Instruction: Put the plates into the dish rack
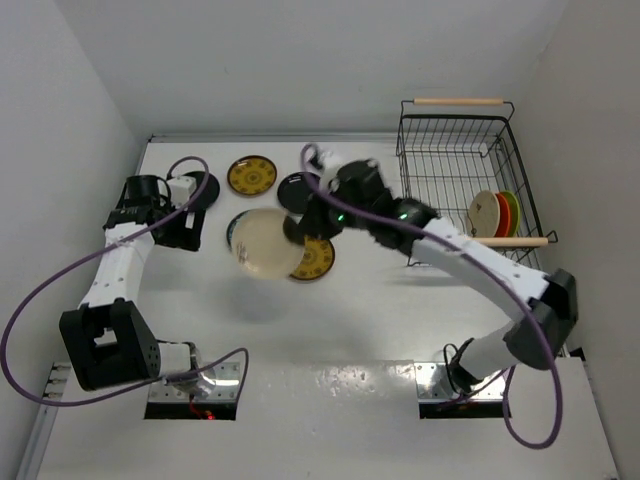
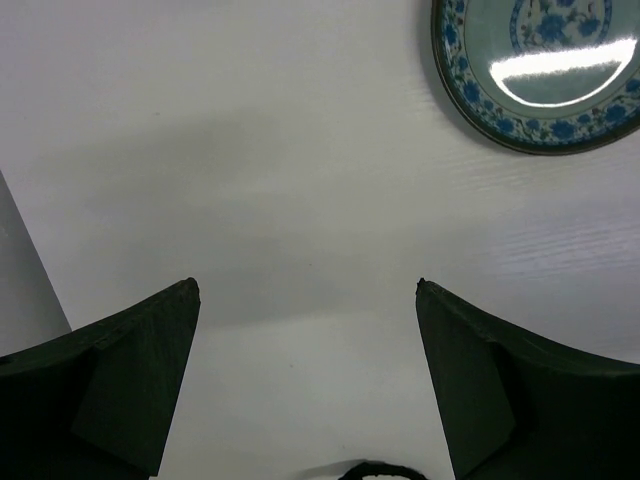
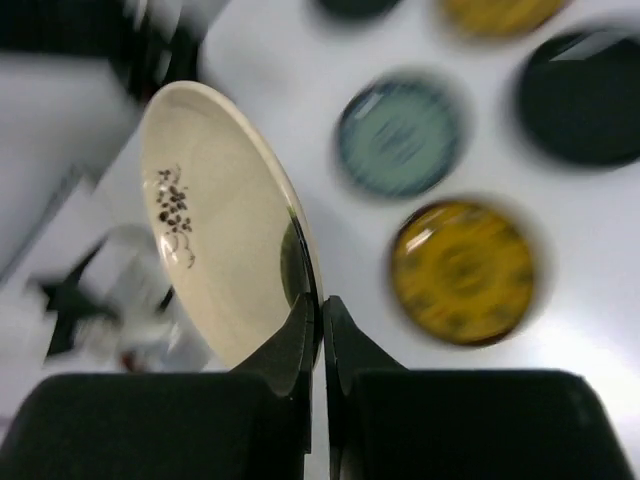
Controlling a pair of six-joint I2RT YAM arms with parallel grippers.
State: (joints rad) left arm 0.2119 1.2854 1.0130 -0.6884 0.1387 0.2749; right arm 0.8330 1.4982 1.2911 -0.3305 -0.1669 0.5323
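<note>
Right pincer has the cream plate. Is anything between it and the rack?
Nothing upright on the table. The cream plate, clamped in the right pincer, would pass only over a flat yellow plate and black plate. The dish rack wall must be cleared; standing plates occupy its near end.

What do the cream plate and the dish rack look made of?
Cream plate: likely glazed ceramic, glossy, with a painted dark flower sprig; melamine is possible. Dish rack: thin black coated wire, probably metal, with two pale wooden-looking rod handles.
</note>
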